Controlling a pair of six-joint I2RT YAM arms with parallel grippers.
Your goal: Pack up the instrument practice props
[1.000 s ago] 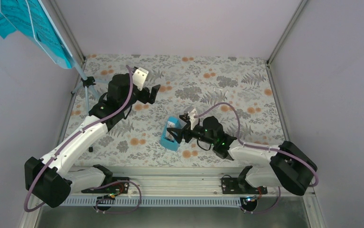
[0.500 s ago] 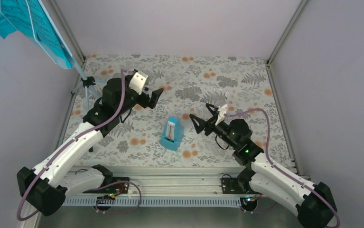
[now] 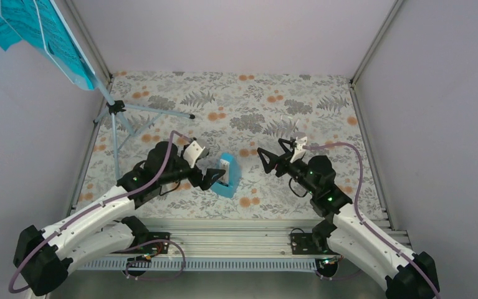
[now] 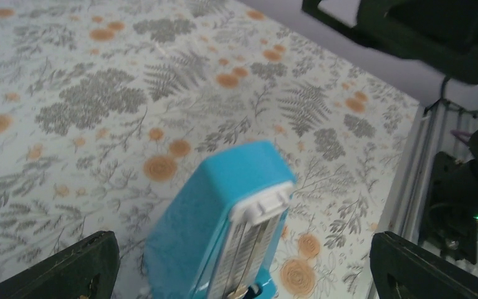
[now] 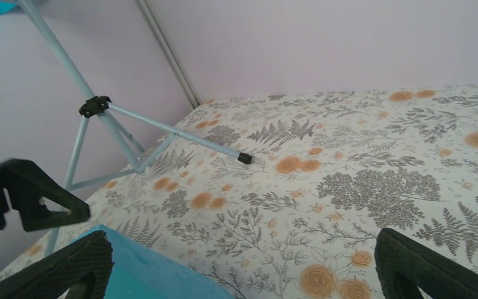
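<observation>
Left gripper (image 3: 212,178) now down at centre, wide open just beside metronome (image 3: 227,176), holding nothing, right gripper (image 3: 270,151) wide open, empty, bare floral cloth (image 3: 323,106) upper right.

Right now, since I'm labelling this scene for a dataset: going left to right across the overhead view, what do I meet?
music stand holding sheet-music pages → left hand → metronome → right hand

The table (image 3: 323,106), covered in a pale cloth printed with grey ferns and orange flowers, carries a small blue pyramid-shaped metronome with a whitish face (image 3: 225,177) near its front middle. A pale blue music stand on thin tripod legs (image 3: 155,113) stands at its far left corner.
</observation>
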